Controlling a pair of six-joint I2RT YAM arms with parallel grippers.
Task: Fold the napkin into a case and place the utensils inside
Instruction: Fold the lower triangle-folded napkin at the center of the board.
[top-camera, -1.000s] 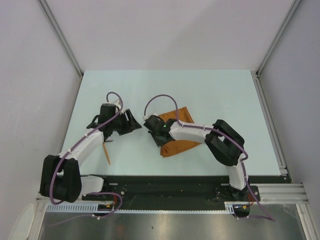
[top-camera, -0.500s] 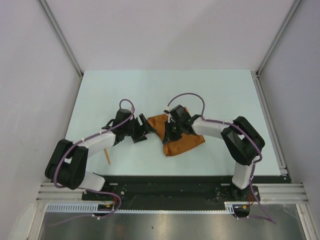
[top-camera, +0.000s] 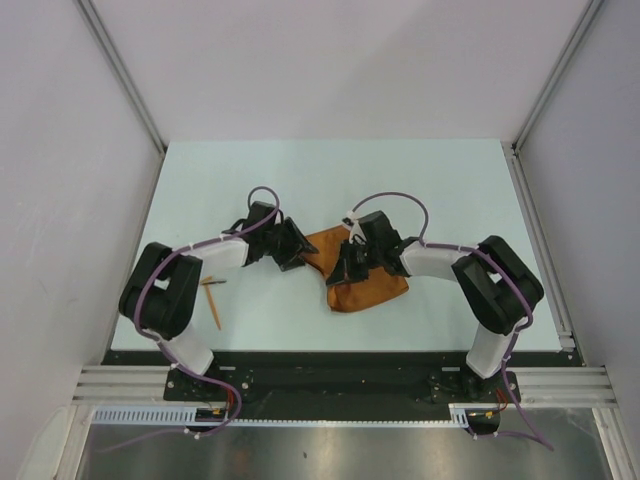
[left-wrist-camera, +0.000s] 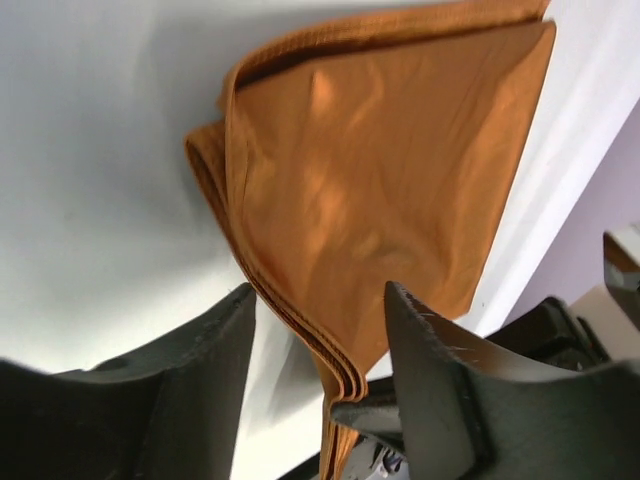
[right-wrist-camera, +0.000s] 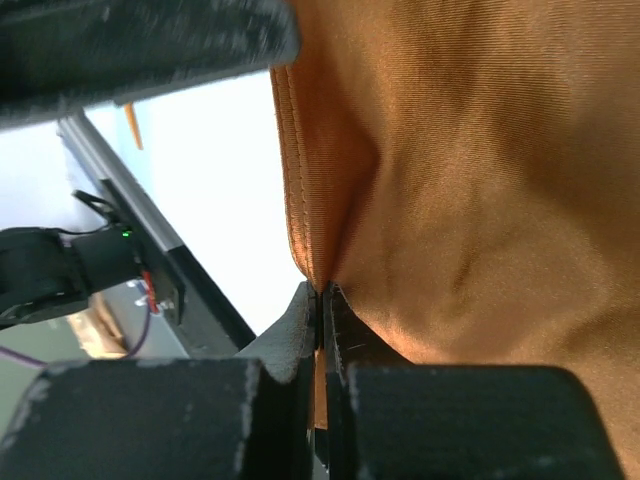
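Overhead view bright & even, soft light from above, bench (top-camera: 420, 180) pale w/ only faint shadows under the arms, no glare. Left wrist pic: napkin (left-wrist-camera: 380, 180) sharp w/ a warm highlight, near fingers (left-wrist-camera: 440, 400) dark & blurred. Right wrist pic v. close — weave crisp, upper edge out of focus, bench blown out white.

Pale green table (top-camera: 420, 190), grey walls (top-camera: 330, 60)

2 black-and-white arms (top-camera: 432, 260), purple cables (top-camera: 390, 198)
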